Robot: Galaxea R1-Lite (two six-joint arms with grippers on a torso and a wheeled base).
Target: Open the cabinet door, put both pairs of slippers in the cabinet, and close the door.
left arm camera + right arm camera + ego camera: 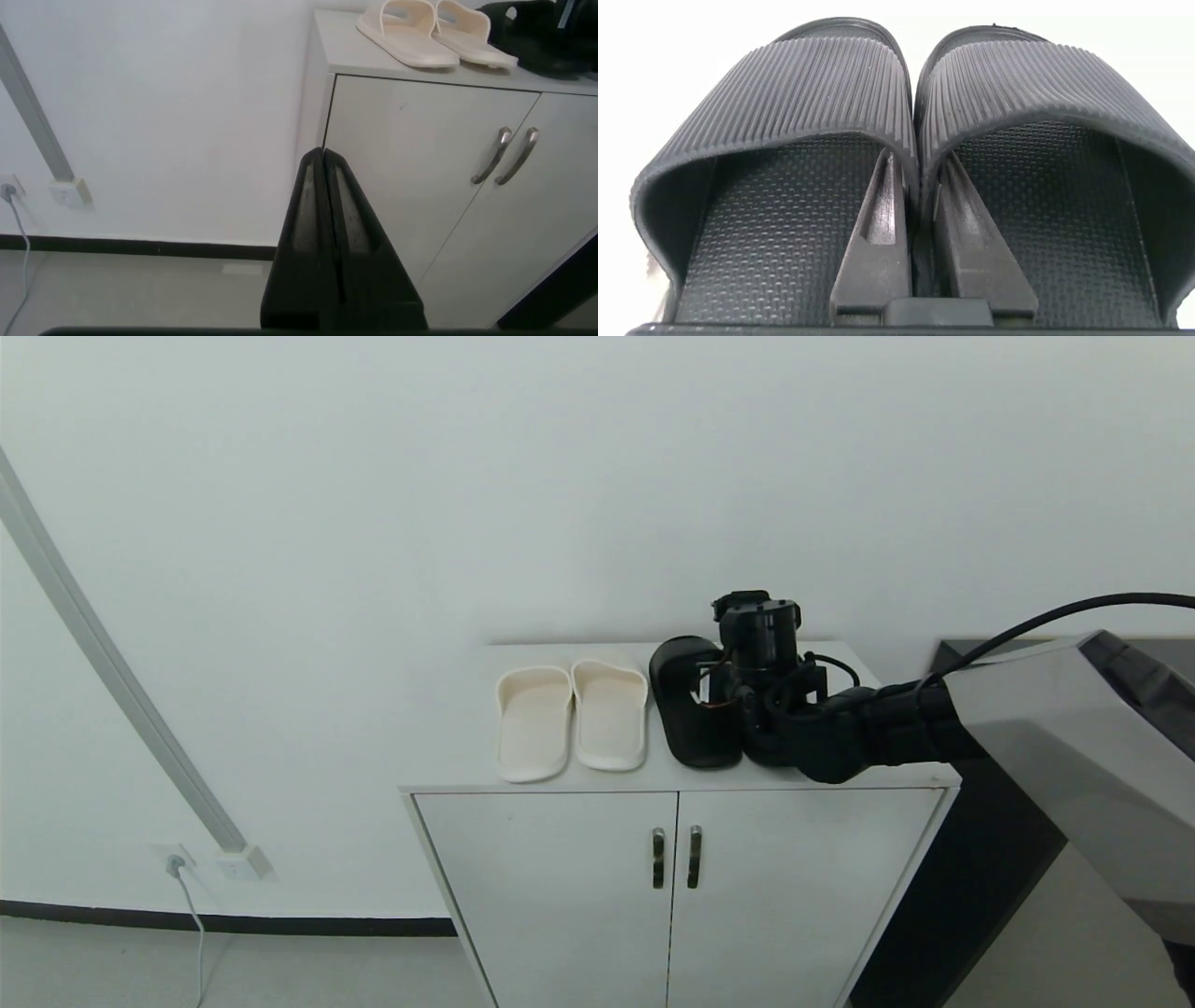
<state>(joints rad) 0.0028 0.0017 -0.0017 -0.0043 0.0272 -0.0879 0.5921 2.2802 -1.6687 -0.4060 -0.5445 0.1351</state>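
A pair of black slippers [689, 714] stands on the right part of the white cabinet's top [448, 747]. My right gripper [736, 698] is down on them. In the right wrist view its fingers [878, 233] reach under the ribbed straps of the black slippers [822, 112], one finger in each shoe. The right gripper [920, 187] is shut on the two inner side walls. A pair of cream slippers [571, 717] lies side by side to the left of the black pair. My left gripper [324, 224] hangs shut and empty, in front of the cabinet, pointing toward its left edge.
Both cabinet doors [560, 896] are closed, with two metal handles [676, 857] at the middle seam. A white wall stands right behind the cabinet. A slanted cable duct [103, 653] runs down to a wall socket [243, 865] on the left. A dark unit [962, 896] stands right of the cabinet.
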